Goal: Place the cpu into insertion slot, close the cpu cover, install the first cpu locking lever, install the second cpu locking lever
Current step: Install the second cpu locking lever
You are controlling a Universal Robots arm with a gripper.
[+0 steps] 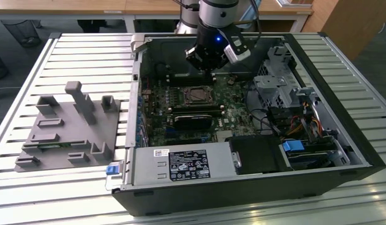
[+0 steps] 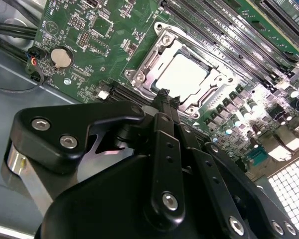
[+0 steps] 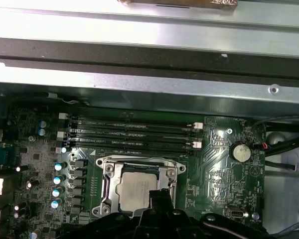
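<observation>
Exterior view, left to right: grey fixture block (image 1: 71, 129) with upright posts sits on the slatted metal table (image 1: 86, 56), just left of the open PC case (image 1: 343, 140). Case lies on its side, green motherboard (image 1: 227, 115) exposed, silver-grey power supply (image 1: 180, 166) along the near edge, drive cage and cable bundle (image 1: 293, 124) on the exterior view's right. Arm comes down from the far side; gripper (image 1: 204, 68) hangs inside the case over the far part of the board, just beyond the insertion slot (image 1: 196, 95), not visibly touching anything. Black heatsink block (image 1: 194, 119) sits near of the slot. Both wrist views show the slot close up: insertion slot (image 2: 182, 74) (image 3: 139, 186) with the cpu (image 2: 183, 78) (image 3: 135, 190) seated in it, silvery face up and flat. The cpu cover (image 2: 148, 62) (image 3: 109, 174) lies down around the chip as a silver frame, chip face showing through its window. Long black memory slots (image 3: 132, 134) (image 2: 224, 37) run parallel beside the socket, coin cell battery (image 3: 239, 152) (image 2: 61, 58) further off on the board. Gripper (image 2: 164, 97) (image 3: 159, 195): fingers pressed together at the tip, holding nothing, tip just over the socket's edge; can't tell if it touches. Can't tell the state of the locking levers.
</observation>
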